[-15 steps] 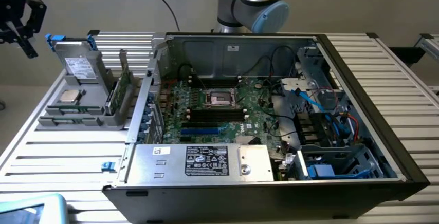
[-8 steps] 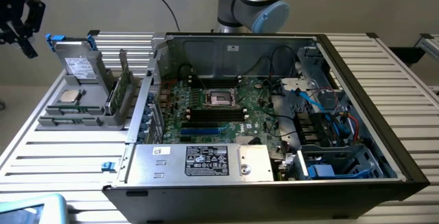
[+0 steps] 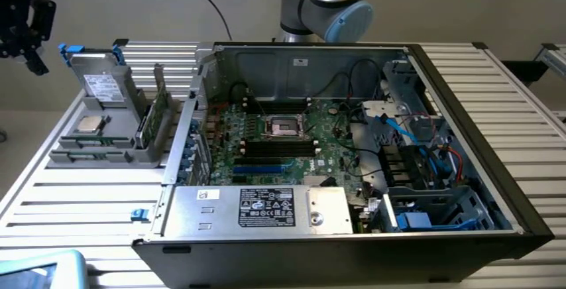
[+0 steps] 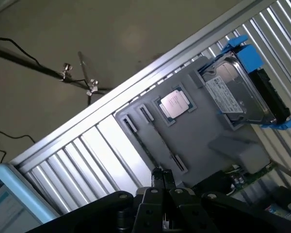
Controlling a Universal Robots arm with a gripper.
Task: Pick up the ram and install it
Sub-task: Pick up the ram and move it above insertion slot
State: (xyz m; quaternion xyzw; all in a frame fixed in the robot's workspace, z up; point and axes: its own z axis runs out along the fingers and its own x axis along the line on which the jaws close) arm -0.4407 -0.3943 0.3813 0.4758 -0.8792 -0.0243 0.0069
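1. At the exterior view's far left, my black claw (image 3: 25, 37) hangs near a corner of the ribbed metal counter (image 3: 79, 203). It is pressed together.
2. The long, thin green ram stick (image 3: 156, 116) stands on edge in a grey plastic holder tray (image 3: 97, 158), just beside the open black computer case (image 3: 354, 256).
3. A silver boxy drive (image 3: 105, 87) leans in the same tray.

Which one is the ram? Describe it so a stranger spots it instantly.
Left of the open computer case in the exterior view sits a grey holder tray. The ram stands on edge along the tray's side nearest the camera. It is a thin green stick, unlike the boxy silver drive and the flat square chip beside it.
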